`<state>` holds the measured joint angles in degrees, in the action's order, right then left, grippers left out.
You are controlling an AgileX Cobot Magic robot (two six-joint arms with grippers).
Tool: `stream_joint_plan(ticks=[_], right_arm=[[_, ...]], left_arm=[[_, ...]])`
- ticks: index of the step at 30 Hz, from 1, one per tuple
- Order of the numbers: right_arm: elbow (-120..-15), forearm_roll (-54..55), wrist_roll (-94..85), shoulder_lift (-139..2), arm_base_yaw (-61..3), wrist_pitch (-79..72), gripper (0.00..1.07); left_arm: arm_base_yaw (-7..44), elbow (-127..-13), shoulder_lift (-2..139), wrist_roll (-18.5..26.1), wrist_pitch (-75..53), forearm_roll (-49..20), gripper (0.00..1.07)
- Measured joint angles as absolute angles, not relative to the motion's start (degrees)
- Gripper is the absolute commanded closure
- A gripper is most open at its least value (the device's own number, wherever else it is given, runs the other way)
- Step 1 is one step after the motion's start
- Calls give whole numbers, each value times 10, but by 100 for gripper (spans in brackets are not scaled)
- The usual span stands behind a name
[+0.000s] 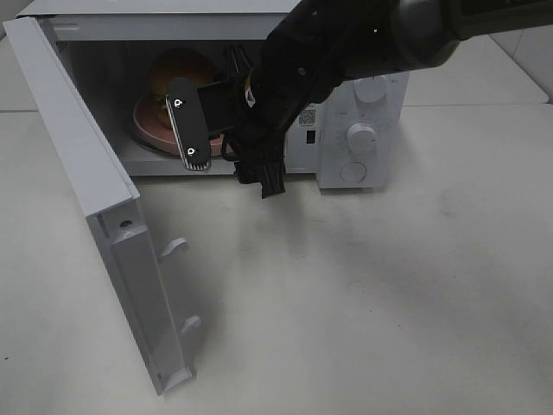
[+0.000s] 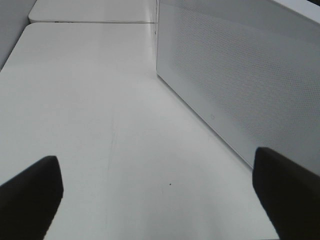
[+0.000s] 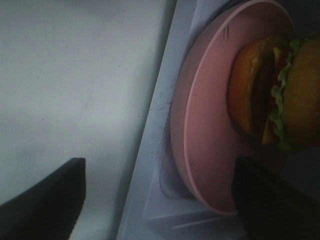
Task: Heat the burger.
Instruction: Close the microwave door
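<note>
Burger on pink plate inside the microwave: loading appears done. Right gripper, at the cavity mouth, is spread wide and empty. Left gripper is likewise, over the table. Door is open; closing it and starting the heat apparently remain.
</note>
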<state>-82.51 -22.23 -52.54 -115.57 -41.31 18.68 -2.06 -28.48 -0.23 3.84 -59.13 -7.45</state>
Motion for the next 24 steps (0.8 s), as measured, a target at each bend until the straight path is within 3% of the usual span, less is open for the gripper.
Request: stream_joint_plan(ticks=[24], right_arm=[[-615,-222,-422,-931,-413,194,31]], left_arm=[[-21,-285,-2,38,-591,-74,9]])
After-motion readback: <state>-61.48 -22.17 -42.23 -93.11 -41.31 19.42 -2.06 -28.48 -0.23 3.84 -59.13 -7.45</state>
